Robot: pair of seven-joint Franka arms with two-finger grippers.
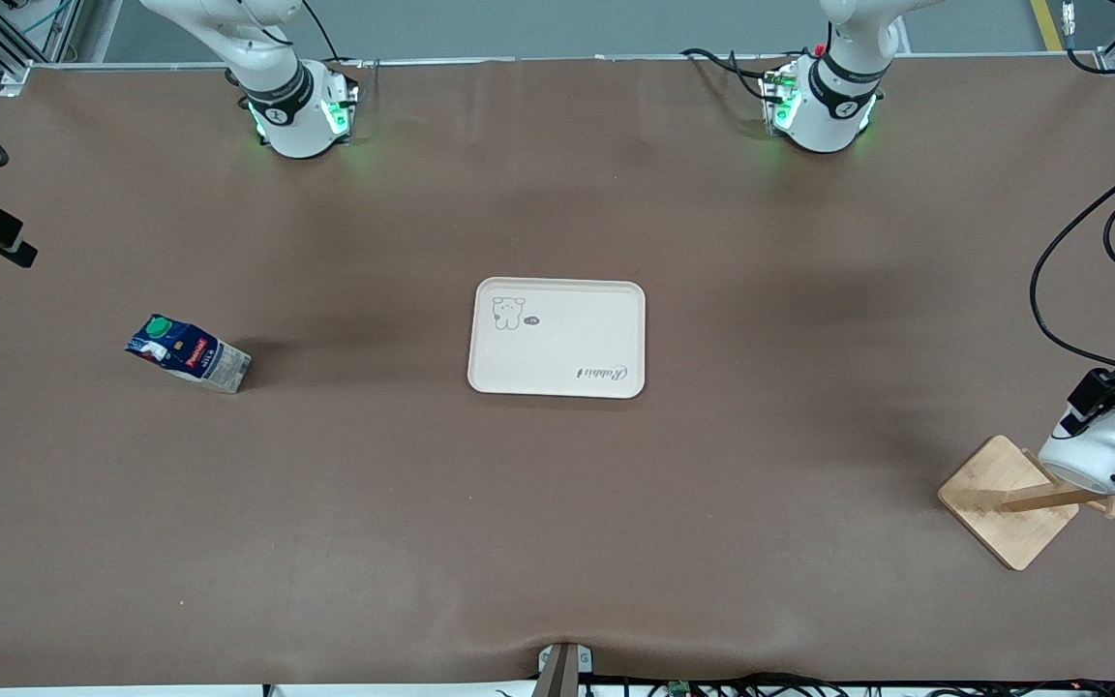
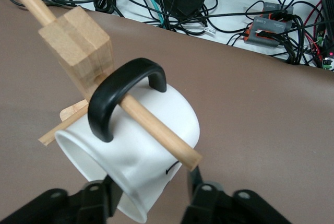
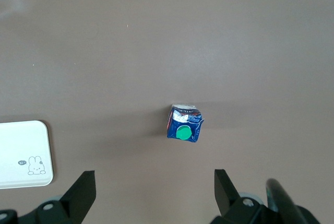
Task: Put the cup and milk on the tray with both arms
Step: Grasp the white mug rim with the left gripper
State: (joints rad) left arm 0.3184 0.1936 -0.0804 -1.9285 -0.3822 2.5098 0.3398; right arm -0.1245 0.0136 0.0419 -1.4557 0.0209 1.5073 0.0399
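Left end effector [image 2: 151, 195] closing around the cup [image 2: 138, 145], which should lift along its peg [image 2: 156, 130]; right end effector [image 3: 154, 195] hangs open above the milk [image 3: 183, 123].

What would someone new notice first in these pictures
The white mug hangs by its black handle on a peg of the wooden rack at the left arm's end of the table, with the left gripper around its body. The cream tray lies mid-table, and the blue milk carton stands toward the right arm's end, under the open right gripper.
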